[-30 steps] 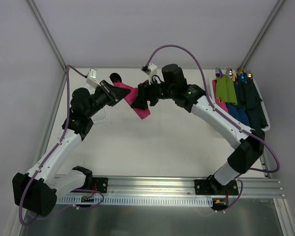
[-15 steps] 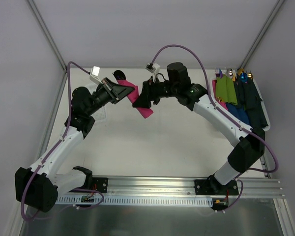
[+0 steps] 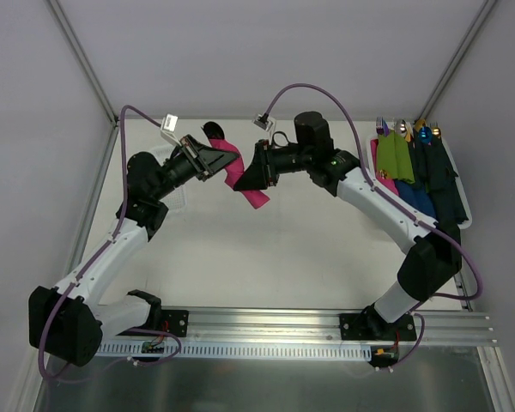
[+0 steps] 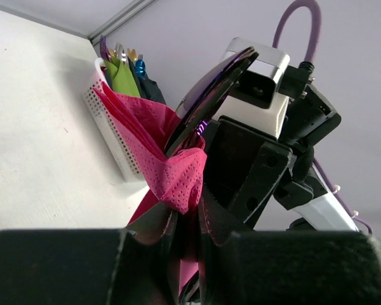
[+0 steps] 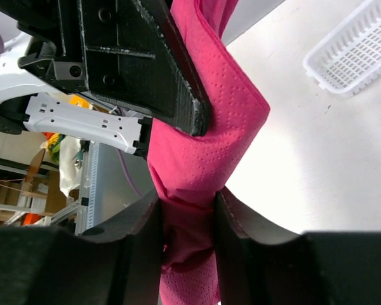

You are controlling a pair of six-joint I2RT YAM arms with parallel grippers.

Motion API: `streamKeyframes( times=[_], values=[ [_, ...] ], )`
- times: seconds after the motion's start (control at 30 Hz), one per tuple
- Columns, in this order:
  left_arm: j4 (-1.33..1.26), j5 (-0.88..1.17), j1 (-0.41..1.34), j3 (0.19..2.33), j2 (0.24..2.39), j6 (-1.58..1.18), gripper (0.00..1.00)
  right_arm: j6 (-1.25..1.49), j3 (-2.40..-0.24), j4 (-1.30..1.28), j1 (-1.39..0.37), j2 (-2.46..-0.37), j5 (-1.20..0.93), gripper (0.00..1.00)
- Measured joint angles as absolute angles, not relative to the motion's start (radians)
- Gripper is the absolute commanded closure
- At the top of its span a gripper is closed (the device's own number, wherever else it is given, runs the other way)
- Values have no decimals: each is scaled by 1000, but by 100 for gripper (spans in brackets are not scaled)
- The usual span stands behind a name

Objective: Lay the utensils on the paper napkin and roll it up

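The magenta-pink paper napkin (image 3: 240, 176) is rolled into a bundle and held in the air above the table's far middle. My left gripper (image 3: 216, 161) is shut on its upper end, as the left wrist view (image 4: 187, 216) shows. My right gripper (image 3: 247, 176) is shut on the roll lower down, as the right wrist view (image 5: 189, 219) shows. The glossy dark-purple spoon (image 4: 209, 95) sticks out of the roll's top in the left wrist view; its bowl (image 3: 209, 131) shows from above. The fork is hidden.
A white basket (image 3: 462, 206) at the far right holds green (image 3: 395, 156), blue and navy rolled bundles with utensil tips. It also shows in the left wrist view (image 4: 108, 133). An aluminium rail (image 3: 266, 330) runs along the near edge.
The left gripper keeps its hold on the roll; the right gripper has closed on it. The right wrist has turned and the roll has shifted slightly right; the left wrist has tilted a little.
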State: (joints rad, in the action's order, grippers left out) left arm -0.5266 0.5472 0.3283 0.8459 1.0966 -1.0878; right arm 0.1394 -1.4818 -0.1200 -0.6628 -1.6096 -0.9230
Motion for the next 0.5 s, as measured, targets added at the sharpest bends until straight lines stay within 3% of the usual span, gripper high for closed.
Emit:
streamKeyframes(
  times=[0.13,0.17,0.2,0.27,0.3,0.4,0.47,0.5],
  values=[
    [-563,556,328,836,1111,-1098,100,200,-1456,-71,-648,-1610,-962,83],
    [-568,558,328,835,1113,-1101,100,218,-1451,-56,-645,-1610,-973,95],
    [-572,559,328,835,1113,-1103,96,232,-1447,-42,-643,-1610,-982,100],
    [-581,561,328,834,1113,-1108,82,252,-1443,-23,-640,-1610,-992,100],
    [-586,560,328,834,1113,-1105,67,261,-1441,-15,-638,-1610,-997,100],
    [-593,557,327,834,1109,-1088,45,282,-1434,-5,-635,-1610,-997,100],
    [-577,550,327,835,1100,-1067,21,291,-1425,-5,-629,-1610,-995,100],
    [-560,546,327,835,1093,-1058,21,294,-1424,-7,-627,-1610,-993,100]
  ],
)
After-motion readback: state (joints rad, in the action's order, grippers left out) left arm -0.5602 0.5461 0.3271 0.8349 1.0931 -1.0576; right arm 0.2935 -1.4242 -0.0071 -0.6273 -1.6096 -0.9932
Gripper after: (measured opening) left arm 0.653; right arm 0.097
